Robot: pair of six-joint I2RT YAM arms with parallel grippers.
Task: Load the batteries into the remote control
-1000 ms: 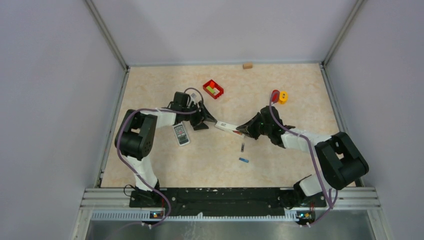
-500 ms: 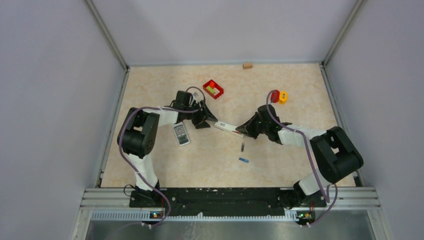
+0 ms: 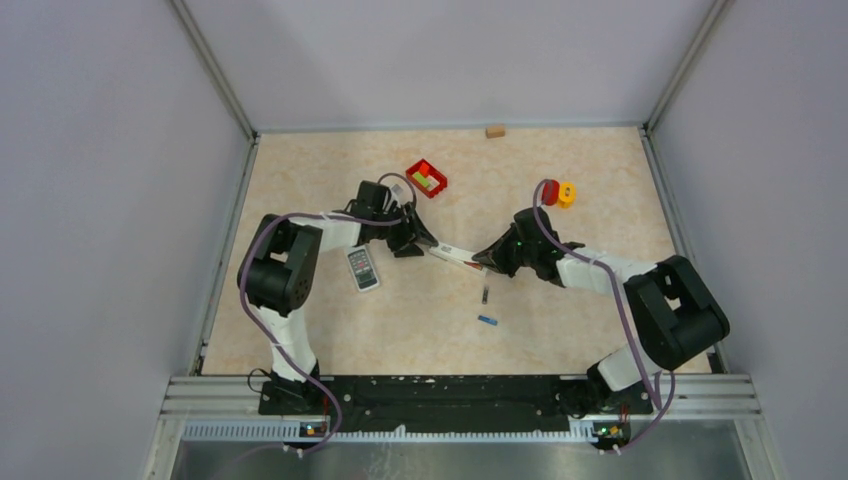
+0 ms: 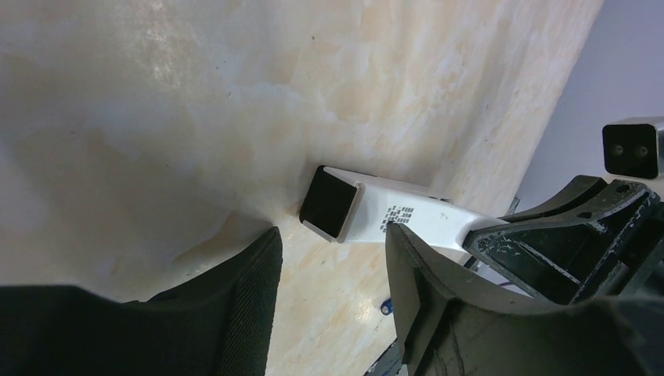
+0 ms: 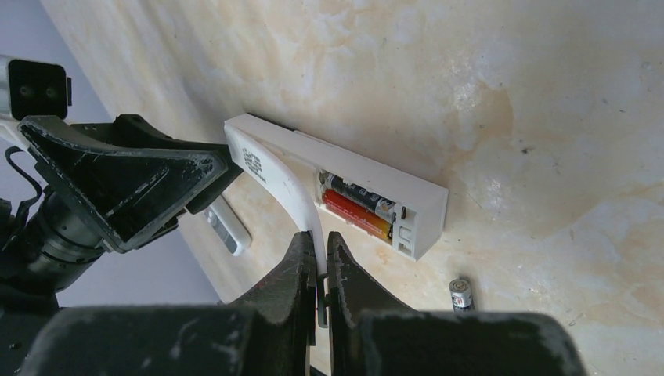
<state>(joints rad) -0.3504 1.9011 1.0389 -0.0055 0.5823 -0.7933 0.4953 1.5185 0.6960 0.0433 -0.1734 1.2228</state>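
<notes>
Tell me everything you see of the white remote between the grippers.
The remote is a long, slim white bar, plastic by its look, lying back-up on the table. Its dark end is square, and printed text marks the back. Near the other end the bay is open, with two batteries side by side inside. Its thin cover curves up, pinched by the right gripper. The left gripper stands open just short of the dark end.

Table (image 3: 560,330), centre: open remote (image 3: 455,254), lying left to right between my left gripper (image 3: 425,243) and my right gripper (image 3: 487,260); paired batteries (image 5: 356,205) side by side in its compartment. Nearer me: first loose battery (image 3: 485,294), second loose battery (image 3: 487,320) in front of it. Left: spare remote (image 3: 362,268). Behind: bin (image 3: 427,178); block (image 3: 494,130) at the far edge.
</notes>
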